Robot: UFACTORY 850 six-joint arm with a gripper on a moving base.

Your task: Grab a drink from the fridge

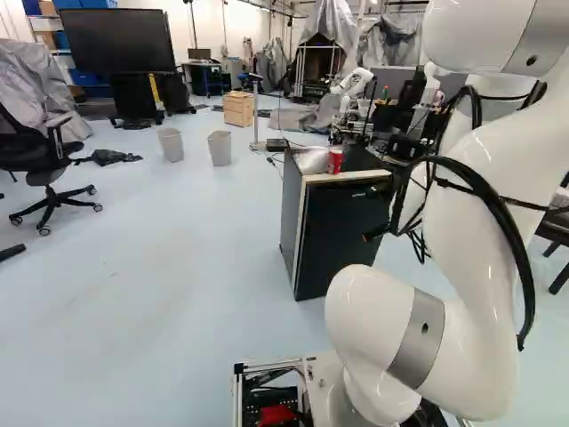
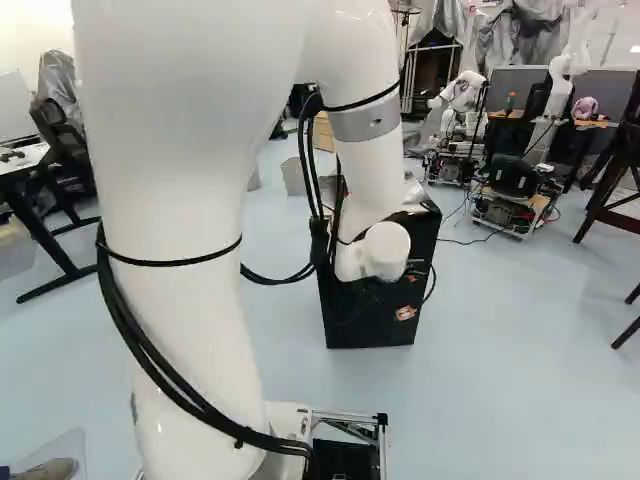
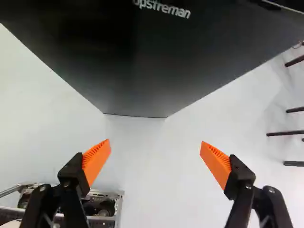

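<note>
Clearance from the fridge is what matters most now, since the small black boxy fridge (image 1: 333, 236) looks shut and opening its door seems the step in hand. The black two-fingered claw (image 3: 156, 145) stands wide, nothing between its orange pads (image 3: 96, 160), with the dark front face ahead of it and pale floor (image 3: 147, 190) showing beyond the bottom edge. No drink inside can be seen; one red can (image 1: 335, 160) stands on top, beside a crumpled clear plastic bag (image 1: 311, 160). I would find the door's free edge first, as no handle reads clearly, then tilt the claw to face it squarely and come in slowly with one fingertip behind the lip. Pull in an arc around the hinge, not straight back, or the fridge could slide and the can topple. Keep the looped black cables (image 2: 310, 215) off the door's corner.
</note>
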